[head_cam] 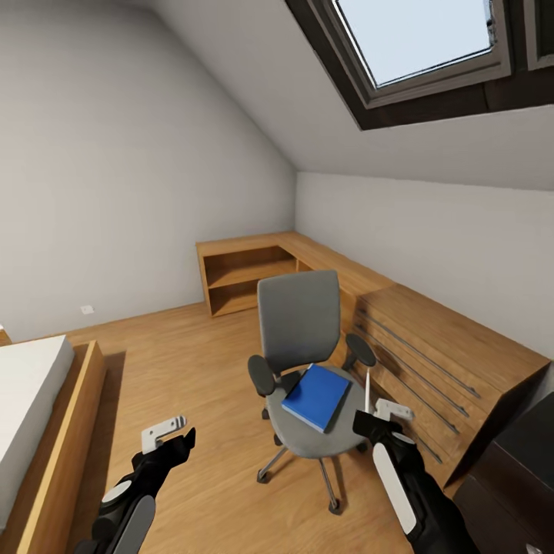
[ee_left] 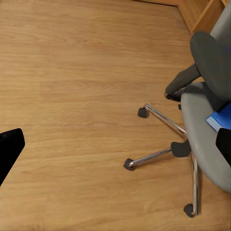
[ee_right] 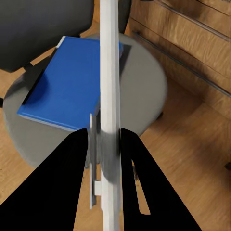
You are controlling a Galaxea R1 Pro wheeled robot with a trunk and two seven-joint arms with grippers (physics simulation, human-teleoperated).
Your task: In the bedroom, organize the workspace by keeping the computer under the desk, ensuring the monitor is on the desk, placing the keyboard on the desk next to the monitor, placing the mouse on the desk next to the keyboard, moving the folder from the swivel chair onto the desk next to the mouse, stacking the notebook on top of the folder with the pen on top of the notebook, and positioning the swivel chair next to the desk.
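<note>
Closest to us, at the bottom of the head view, our right gripper (head_cam: 382, 410) has its jaws clamped on the pen (head_cam: 367, 391), which sticks straight up at the seat's right edge, while our left gripper (head_cam: 163, 433) hangs over bare floor (head_cam: 192, 369) at lower left with its jaws spread wide and nothing in them. Just past the grippers, mid-frame, the swivel chair (head_cam: 299, 319) stands with the folder (head_cam: 316, 396) lying flat on its seat. Behind it the light-wood chest (head_cam: 454, 362) runs along the right wall to open shelves (head_cam: 246, 281) in the far corner, with a bed (head_cam: 31, 392) at the left edge and a skylight (head_cam: 419, 38) at upper right.
</note>
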